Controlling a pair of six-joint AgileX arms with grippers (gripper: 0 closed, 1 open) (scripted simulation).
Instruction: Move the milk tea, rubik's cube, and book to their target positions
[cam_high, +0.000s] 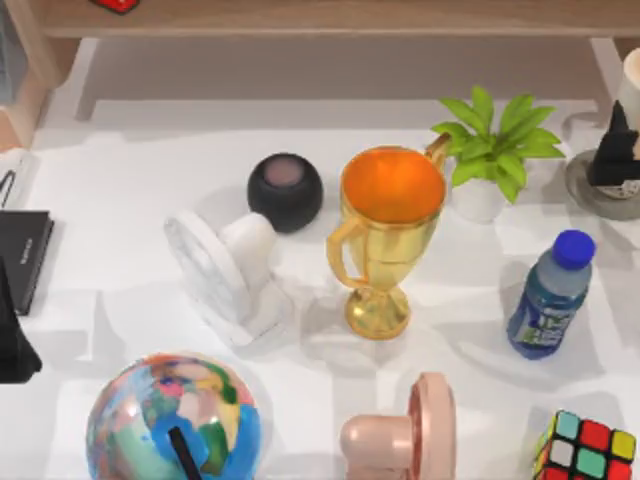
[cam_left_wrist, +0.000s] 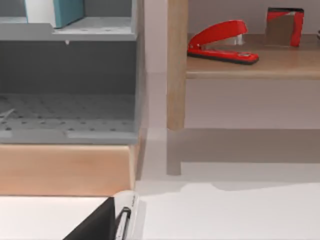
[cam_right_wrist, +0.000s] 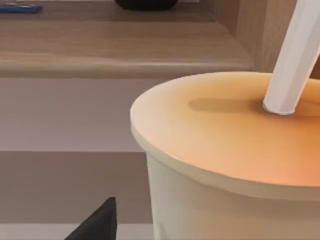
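Milk tea sits right in front of my right tool, by the wooden shelf; can't tell how wide that tool is. I'd center on the cup body, clear of the straw. Rubik's cube waits at worktop's right near corner; left arm parked left.

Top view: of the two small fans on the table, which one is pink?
The pink fan at the front edge, below the gold trophy. The other fan is white and sits left of the trophy, beside the dark round speaker.
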